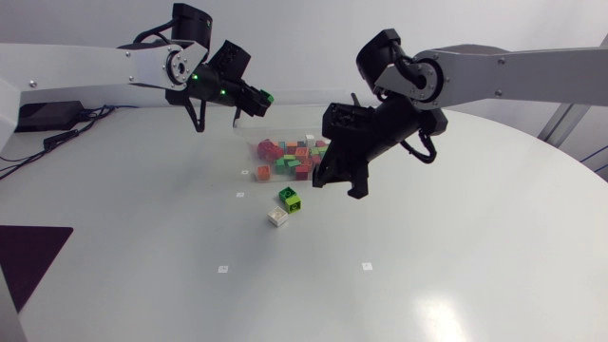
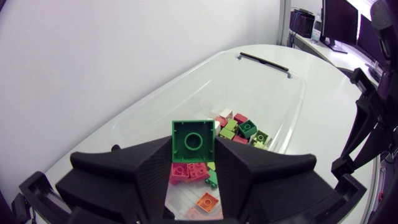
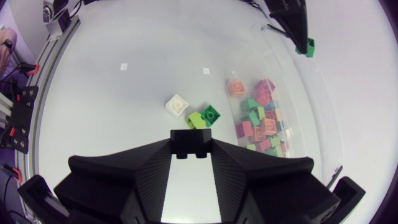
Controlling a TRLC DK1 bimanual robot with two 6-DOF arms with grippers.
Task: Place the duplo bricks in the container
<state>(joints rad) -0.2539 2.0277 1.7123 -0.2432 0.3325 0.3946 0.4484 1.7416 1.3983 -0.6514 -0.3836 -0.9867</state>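
I can read no text, number, label or sign in any of my views. The small white squares [image 1: 223, 269] on the worktop [image 1: 475, 266] are too small to tell any print. The green brick [image 2: 193, 138] in my left tool [image 2: 193, 154] and the dark brick [image 3: 191, 140] in my right tool [image 3: 191, 147] show plain faces.

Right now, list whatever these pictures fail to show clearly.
- Right wrist view: a dark block at the tip of the right hand, brick or hand part, too dark to tell.
- Head view: the right arm covers the right end of the container.
- Left wrist view: the left hand, shut on the green brick, hides the container floor beneath it.
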